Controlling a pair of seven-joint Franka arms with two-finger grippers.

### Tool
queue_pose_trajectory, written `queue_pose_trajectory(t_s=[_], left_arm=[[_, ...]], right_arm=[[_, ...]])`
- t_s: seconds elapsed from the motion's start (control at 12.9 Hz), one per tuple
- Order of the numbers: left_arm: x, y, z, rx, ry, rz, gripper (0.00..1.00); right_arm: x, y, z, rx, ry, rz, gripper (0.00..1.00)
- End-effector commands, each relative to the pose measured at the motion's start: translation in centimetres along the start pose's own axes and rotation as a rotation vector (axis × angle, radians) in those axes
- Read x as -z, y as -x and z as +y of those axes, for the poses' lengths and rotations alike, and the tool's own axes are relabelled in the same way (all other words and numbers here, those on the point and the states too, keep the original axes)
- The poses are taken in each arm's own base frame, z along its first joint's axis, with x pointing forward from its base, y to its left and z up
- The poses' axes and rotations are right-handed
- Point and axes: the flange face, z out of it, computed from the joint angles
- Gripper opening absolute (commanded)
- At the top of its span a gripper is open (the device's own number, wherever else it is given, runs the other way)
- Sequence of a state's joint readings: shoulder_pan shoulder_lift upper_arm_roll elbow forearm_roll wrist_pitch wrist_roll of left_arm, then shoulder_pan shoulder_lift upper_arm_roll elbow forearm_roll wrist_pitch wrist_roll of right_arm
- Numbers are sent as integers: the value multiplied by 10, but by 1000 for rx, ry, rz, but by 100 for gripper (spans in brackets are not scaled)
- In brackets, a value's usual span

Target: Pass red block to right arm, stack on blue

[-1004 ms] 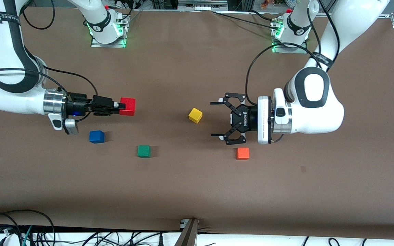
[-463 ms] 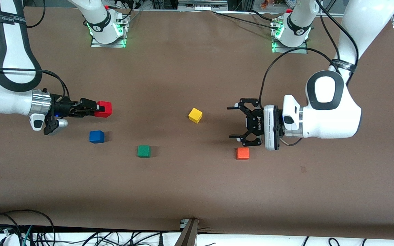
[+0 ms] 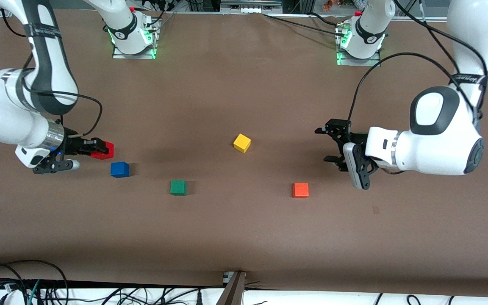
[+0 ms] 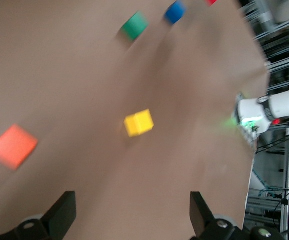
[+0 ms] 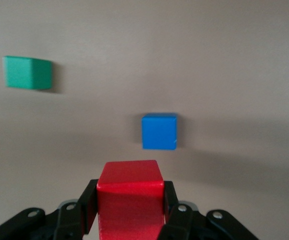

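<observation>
**One block handed over; stacking not yet done**

Both arms have drawn apart since a second ago. The right gripper (image 3: 100,149) is pinched on the red block (image 3: 103,151), having carried it from mid-table toward the right arm's end. It holds the block in the air close to the blue block (image 3: 120,169), not yet squarely over it. The right wrist view shows the red block (image 5: 130,200) clamped between the fingers, with the blue block (image 5: 159,131) ahead. The left gripper (image 3: 333,144), jaws spread and empty, has pulled back toward its own end and is still moving away.

Judgement: handover complete. Remaining work is aligning over the blue block, lowering, and releasing.
</observation>
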State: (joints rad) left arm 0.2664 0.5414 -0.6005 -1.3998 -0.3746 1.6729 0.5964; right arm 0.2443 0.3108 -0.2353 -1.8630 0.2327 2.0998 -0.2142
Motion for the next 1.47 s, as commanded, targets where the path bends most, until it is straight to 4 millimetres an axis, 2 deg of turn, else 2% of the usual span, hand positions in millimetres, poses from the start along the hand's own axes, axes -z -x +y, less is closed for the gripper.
queue_pose_trajectory(t_s=[0.0,0.15,0.31,0.46,0.62,0.7,0.85,0.93,1.0,1.08,1.24,1.39], left_arm=[[33,18,34,213,-227,-133,100],[48,32,52,444,-393,-189,100],[60,40,58,683,-498,-165,100],[72,47,63,792,-682,-159,100],[83,47,66,838,-762,-126,100],[95,46,70,836,-781,-102,100],[131,42,82,835,-773,-15,100],[147,49,75,858,-768,11,100],[149,51,75,864,-738,24,100],[154,52,86,872,-699,43,100],[160,75,79,940,-709,78,100],[177,111,60,966,-685,185,100]], right_arm=[[-19,-3,-17,21,86,37,0],[-40,4,-12,37,120,80,0],[-47,5,-11,41,127,102,0],[-56,3,-10,41,134,111,0],[-67,2,-9,41,140,110,0],[-71,2,-9,42,142,110,0],[-74,4,-8,41,142,104,0],[-74,4,-8,41,142,104,0],[-74,4,-8,41,142,105,0],[-77,3,-8,41,145,111,0],[-83,2,-7,43,149,113,0],[-83,2,-8,45,149,113,0]])
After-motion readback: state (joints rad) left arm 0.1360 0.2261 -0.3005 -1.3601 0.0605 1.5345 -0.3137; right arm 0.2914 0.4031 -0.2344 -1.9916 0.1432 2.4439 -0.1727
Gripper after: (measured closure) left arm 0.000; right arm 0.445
